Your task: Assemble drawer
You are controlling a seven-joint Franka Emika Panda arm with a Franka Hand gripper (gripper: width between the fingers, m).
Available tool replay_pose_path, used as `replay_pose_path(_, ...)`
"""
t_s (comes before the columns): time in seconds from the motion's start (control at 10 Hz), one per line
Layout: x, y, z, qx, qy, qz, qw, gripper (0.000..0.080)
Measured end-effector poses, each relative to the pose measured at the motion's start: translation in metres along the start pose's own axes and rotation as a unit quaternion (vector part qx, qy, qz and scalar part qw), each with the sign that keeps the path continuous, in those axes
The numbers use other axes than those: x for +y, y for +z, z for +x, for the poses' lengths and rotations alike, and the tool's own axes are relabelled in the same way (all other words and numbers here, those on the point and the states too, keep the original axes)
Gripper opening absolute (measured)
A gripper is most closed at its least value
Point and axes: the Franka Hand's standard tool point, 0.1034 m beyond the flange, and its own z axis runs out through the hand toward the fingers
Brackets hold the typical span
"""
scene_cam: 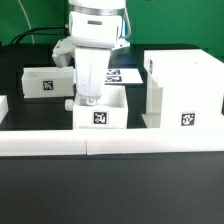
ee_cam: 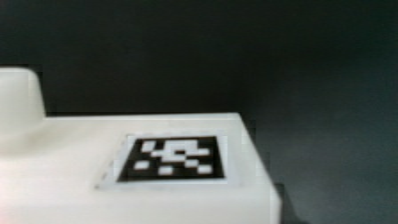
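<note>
The tall boxy housing [scene_cam: 185, 92] stands at the exterior view's right. One small tray [scene_cam: 100, 110] with a tag on its front sits in the middle, its knob [scene_cam: 68, 101] pointing to the exterior view's left. A second tray [scene_cam: 48, 82] lies farther back on the left. My gripper [scene_cam: 87, 97] reaches straight down onto the left part of the middle tray, with its tips at the tray's rim. The wrist view shows a white tagged surface [ee_cam: 175, 160] very close up. The jaws are hidden, so I cannot tell if they grip.
The long low white border wall [scene_cam: 110, 143] runs along the front of the parts. The marker board [scene_cam: 126, 75] lies flat behind the middle tray. Dark table [scene_cam: 110, 190] lies in front of the wall.
</note>
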Motion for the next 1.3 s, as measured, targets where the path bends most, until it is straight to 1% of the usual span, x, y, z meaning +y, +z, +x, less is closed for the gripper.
replay_pose_path(0.2, -0.002, 0.002, 0.002, 0.001, 0.006, 0.002, 1.0, 0.0042)
replay_pose_path(0.3, -0.001, 0.002, 0.003, 0.001, 0.018, 0.0, 1.0, 0.0042)
replay_pose_path(0.4, 0.0, 0.003, 0.003, 0.002, 0.018, -0.011, 1.0, 0.0042)
replay_pose_path(0.6, -0.001, 0.003, 0.003, 0.002, 0.019, -0.009, 1.0, 0.0042)
replay_pose_path(0.7, 0.001, 0.004, 0.007, 0.004, 0.028, -0.02, 0.999, 0.0042)
replay_pose_path(0.8, 0.0, 0.004, 0.011, 0.006, 0.037, -0.019, 0.999, 0.0042)
replay_pose_path(0.9, 0.001, 0.004, 0.009, 0.007, 0.038, -0.032, 0.999, 0.0042)
replay_pose_path(1.0, 0.0, 0.005, 0.008, 0.007, 0.039, -0.03, 0.999, 0.0042)
replay_pose_path(1.1, 0.0, 0.005, 0.01, 0.008, 0.043, -0.033, 0.998, 0.0042)
replay_pose_path(1.2, 0.002, 0.006, 0.016, 0.012, 0.05, -0.049, 0.997, 0.0042)
replay_pose_path(1.3, 0.001, 0.006, 0.022, 0.014, 0.053, -0.046, 0.997, 0.0042)
